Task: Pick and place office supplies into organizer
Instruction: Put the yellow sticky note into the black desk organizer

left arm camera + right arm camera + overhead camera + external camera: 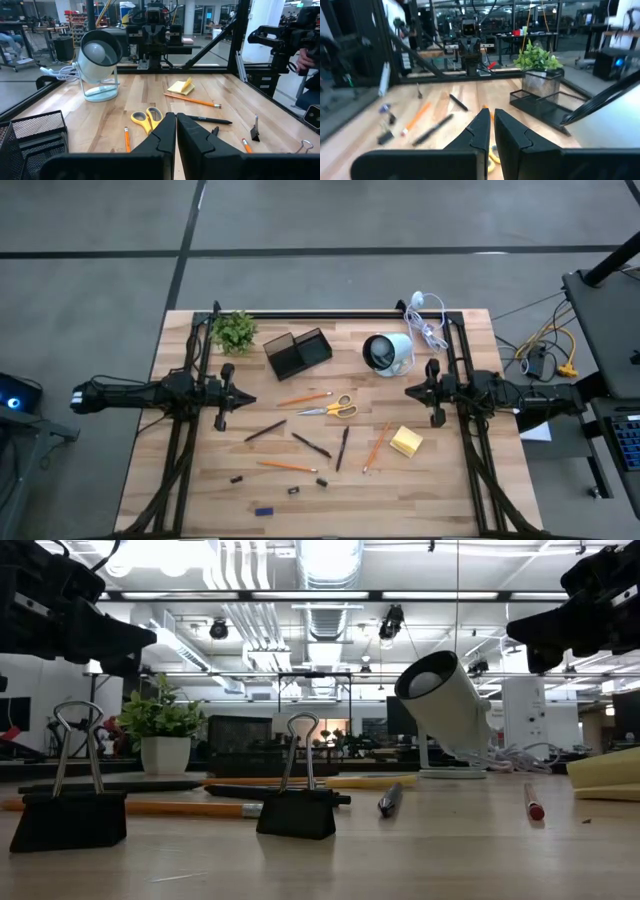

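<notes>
The black mesh organizer (298,352) stands at the table's far middle. The supplies lie flat on the wood nearer me: yellow-handled scissors (330,409), orange pencils (304,397) (286,465) (377,446), dark pens (265,430) (311,444) (343,448), a yellow sticky-note block (406,442), small black binder clips (237,478) (297,810) and a blue bit (263,510). My left gripper (248,398) (176,116) hovers shut at the table's left, pointing level toward the middle. My right gripper (408,392) (489,111) hovers shut at the right, facing it. Neither holds anything.
A small green plant (233,331) stands left of the organizer. A white round lamp-like cup (388,354) on a stand sits to its right, with a white coiled cable (428,320) behind it. Black frame rails run along the table's left, right and far sides.
</notes>
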`<act>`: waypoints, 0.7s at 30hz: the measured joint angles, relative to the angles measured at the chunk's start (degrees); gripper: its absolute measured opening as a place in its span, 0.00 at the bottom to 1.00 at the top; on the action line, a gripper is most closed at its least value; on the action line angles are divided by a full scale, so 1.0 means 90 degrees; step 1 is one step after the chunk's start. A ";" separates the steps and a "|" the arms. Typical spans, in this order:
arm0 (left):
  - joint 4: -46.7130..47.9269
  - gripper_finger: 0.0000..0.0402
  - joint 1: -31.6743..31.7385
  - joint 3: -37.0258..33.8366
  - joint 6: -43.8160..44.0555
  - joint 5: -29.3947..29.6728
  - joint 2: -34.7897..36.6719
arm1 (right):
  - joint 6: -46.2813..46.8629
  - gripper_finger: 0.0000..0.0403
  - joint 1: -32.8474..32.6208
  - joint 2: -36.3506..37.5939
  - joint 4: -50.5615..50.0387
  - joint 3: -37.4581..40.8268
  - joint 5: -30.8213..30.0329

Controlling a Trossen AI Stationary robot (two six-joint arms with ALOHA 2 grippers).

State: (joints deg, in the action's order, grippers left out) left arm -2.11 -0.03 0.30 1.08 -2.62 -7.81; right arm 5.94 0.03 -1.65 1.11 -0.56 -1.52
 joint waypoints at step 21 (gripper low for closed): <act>-0.3066 0.00 -0.0002 -0.0002 0.0007 0.0389 -0.0004 | 0.1629 0.04 0.0000 0.0000 0.2912 0.0001 -0.0656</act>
State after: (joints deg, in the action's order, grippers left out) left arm -29.71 -0.05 0.27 1.15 0.88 -7.85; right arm 20.60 0.03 -1.65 27.32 -0.55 -7.42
